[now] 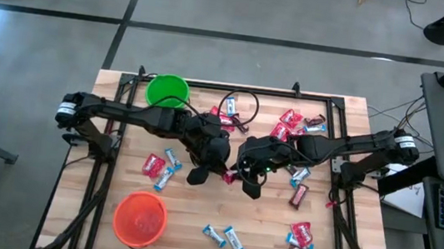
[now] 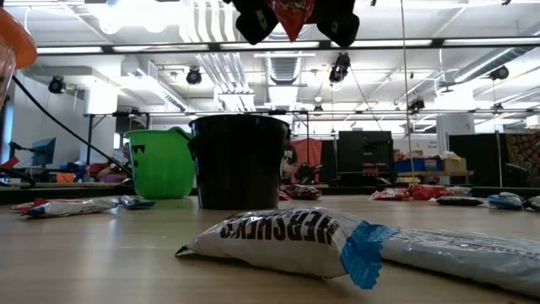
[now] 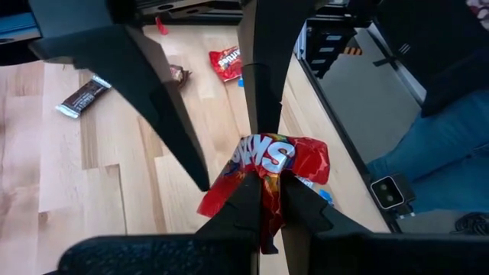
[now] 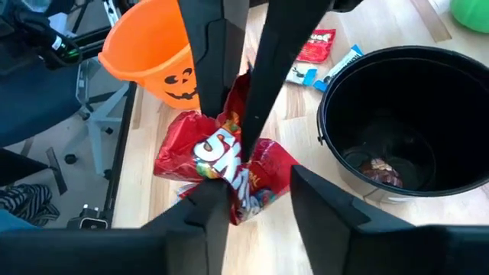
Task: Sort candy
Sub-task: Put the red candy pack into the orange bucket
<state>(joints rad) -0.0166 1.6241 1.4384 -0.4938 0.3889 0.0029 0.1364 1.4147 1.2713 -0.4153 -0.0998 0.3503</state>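
High view: both arms reach in from the table's sides and meet near its middle, the left gripper [image 1: 199,175] and right gripper [image 1: 250,184] facing each other over one red candy pack [image 1: 228,175].

Left wrist view: the left gripper [image 3: 263,200] is clamped tight on the red pack [image 3: 267,164], fingers pinching its lower edge. White lettering on the wrapper appears to read "SKITTLES" (only part of the word faces the camera).

Right wrist view: the right gripper [image 4: 256,187] stands partly open around the same pack [image 4: 221,164], with one finger against the wrapper and the other apart from it; a grip is not shown. The pack is crumpled, shiny red, and raised above the table.

Low view: the pack [image 2: 293,15] hangs between the right gripper's dark fingers, above the black cup [image 2: 239,160]. In the foreground lies a silver wrapped bar [image 2: 278,241] reading "HERSHEY'S", with a blue end.

Other candy [image 1: 301,237] lies scattered over the wooden table [image 1: 192,243]: red packs, blue-and-white bars and dark brown bars, mostly on the right half and near edge.

Cups: green cup [image 1: 166,90] at far left, orange cup [image 1: 140,218] at near left with a jack-o'-lantern face. The black cup [image 4: 405,122] holds a dark-wrapped piece at its bottom.
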